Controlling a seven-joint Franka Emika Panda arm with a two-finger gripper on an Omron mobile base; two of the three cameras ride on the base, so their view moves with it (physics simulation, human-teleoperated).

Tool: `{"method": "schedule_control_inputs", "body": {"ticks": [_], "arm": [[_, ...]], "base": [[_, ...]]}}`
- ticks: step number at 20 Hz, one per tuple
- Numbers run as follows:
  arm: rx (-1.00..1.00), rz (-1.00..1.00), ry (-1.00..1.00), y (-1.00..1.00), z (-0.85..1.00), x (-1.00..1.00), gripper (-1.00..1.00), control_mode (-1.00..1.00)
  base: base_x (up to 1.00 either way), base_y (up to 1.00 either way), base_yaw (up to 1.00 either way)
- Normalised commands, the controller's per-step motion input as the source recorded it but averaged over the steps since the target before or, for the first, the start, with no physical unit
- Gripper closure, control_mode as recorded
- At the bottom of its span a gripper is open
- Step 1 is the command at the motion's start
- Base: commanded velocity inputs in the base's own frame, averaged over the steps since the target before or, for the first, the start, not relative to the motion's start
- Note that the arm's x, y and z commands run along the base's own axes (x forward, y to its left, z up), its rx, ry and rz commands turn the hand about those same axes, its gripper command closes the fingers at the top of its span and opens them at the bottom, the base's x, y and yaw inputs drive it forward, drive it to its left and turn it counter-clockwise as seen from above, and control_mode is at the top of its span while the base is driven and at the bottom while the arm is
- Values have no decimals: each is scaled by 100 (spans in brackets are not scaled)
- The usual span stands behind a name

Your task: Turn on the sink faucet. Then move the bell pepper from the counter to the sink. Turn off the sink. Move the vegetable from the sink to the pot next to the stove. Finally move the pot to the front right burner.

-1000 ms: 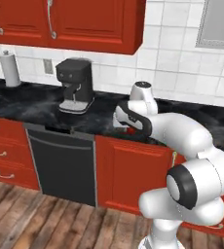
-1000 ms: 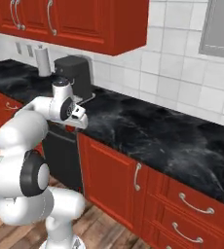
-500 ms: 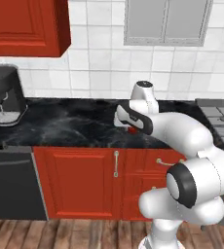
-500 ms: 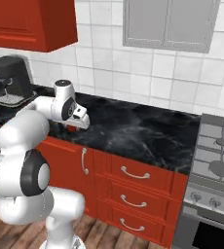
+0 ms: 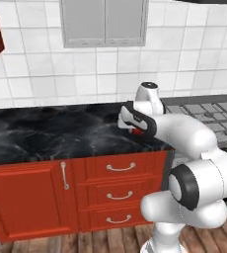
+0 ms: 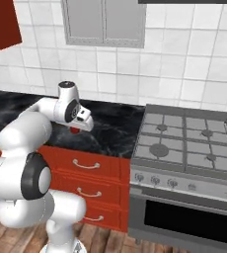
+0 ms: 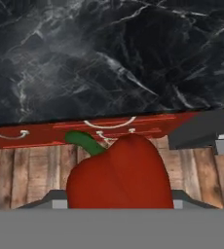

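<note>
White wall tiles and a grey upper cabinet [image 5: 104,22] back a stretch of glossy black marble table [image 5: 46,132], with red drawers [image 5: 120,188] beneath it and a wooden floor below. A white robot arm reaches over the table's front edge, and its claw [image 6: 76,129] hangs low at the end of it.

The claw is partly closed around the bell pepper [image 7: 120,176], which sits right between its jaws. In the hand view the glossy red body and curved green stem take up the lower middle of the picture, with the table edge, drawer fronts and floorboards beyond. From the two base cameras only a small red patch shows under the claw (the arm hides the rest).

Just beside the claw, toward the robot's right, the table ends and the stove [image 6: 189,141] begins, a grey steel cooktop with square grates and a row of front knobs.

By the look of it, the step in hand is carrying the vegetable to the pot next to the stove. No pot, sink or faucet can be seen from here, so how near the drop-off lies cannot be told.

The next move would call for bringing the pot into sight, holding the pepper above its opening, then opening the jaws.
</note>
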Motion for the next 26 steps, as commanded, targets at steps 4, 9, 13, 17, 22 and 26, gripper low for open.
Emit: {"method": "schedule_control_inputs", "body": {"ticks": [4,9,13,17,22,26], "arm": [[0,0,0,0,0,0,100,100],[0,0,0,0,0,0,100,100],[0,0,0,0,0,0,100,100],[0,0,0,0,0,0,100,100],[0,0,0,0,0,0,100,100],[0,0,0,0,0,0,100,100]], "base": [[27,-74,-21],[29,-76,-15],[28,-76,-12],[20,-80,-11],[18,-85,-10],[28,-80,-8]]}}
